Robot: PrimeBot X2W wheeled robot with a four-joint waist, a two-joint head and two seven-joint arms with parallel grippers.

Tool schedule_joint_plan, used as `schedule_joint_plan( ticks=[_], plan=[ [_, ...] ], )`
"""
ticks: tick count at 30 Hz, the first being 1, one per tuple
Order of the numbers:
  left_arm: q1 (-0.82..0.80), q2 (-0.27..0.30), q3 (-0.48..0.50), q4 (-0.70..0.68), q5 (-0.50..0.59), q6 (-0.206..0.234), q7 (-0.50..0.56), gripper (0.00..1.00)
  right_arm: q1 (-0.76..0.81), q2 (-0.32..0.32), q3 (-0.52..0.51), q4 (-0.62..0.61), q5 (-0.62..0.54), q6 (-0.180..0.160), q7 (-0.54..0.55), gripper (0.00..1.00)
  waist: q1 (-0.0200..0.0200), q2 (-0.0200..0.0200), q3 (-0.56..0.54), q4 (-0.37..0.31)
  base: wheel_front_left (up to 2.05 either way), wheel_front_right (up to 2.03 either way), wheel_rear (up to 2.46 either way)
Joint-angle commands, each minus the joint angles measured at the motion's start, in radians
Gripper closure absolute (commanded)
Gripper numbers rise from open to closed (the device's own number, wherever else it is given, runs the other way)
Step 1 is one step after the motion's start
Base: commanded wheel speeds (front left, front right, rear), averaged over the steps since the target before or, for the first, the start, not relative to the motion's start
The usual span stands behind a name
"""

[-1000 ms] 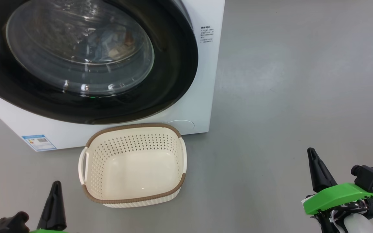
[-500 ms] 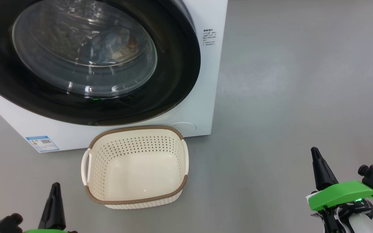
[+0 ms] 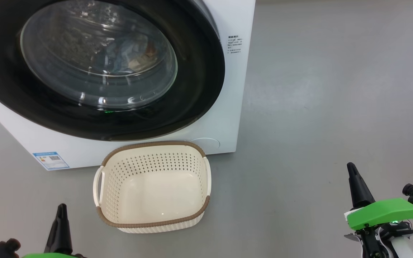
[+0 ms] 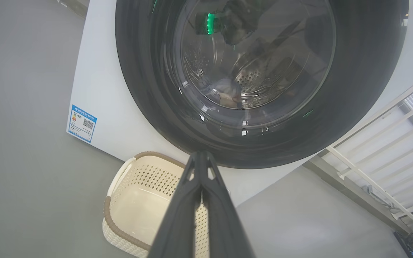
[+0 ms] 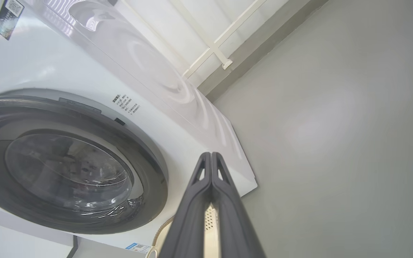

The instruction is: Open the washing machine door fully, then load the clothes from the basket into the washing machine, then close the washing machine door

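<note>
Both dark two-fingered grippers have jaws pressed together on themselves: left gripper at lower left, right gripper at lower right. Large round black-ringed glass washing machine door sits flush on the white boxy front-loading washing machine, well ahead of both fingertip pairs. Light-blue, orange-printed clothes lie in the steel drum behind the glass. Small cream perforated plastic basket with brown rim stands on the grey floor just before the machine, between the grippers, nearer the left, touching neither.
</note>
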Motion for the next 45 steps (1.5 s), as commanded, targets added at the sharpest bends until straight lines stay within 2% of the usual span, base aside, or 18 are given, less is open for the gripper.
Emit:
schedule_joint_plan(
  ticks=[1, 45],
  plan=[
    [-0.023, 0.008, 0.021, -0.029, -0.021, 0.001, 0.004, 1.00, -0.006, -0.010, -0.001, -0.031, 0.025, 0.000, 0.005, 1.00, 0.0000, 0.0000, -0.001, 0.001, 0.00, 0.00, 0.00],
    [-0.046, -0.025, 0.047, -0.041, -0.484, 0.001, 0.134, 1.00, 0.020, 0.019, -0.071, -0.090, 0.420, 0.000, 0.131, 1.00, -0.0001, 0.0000, -0.043, 0.030, 0.00, 0.00, 0.00]
  ],
)
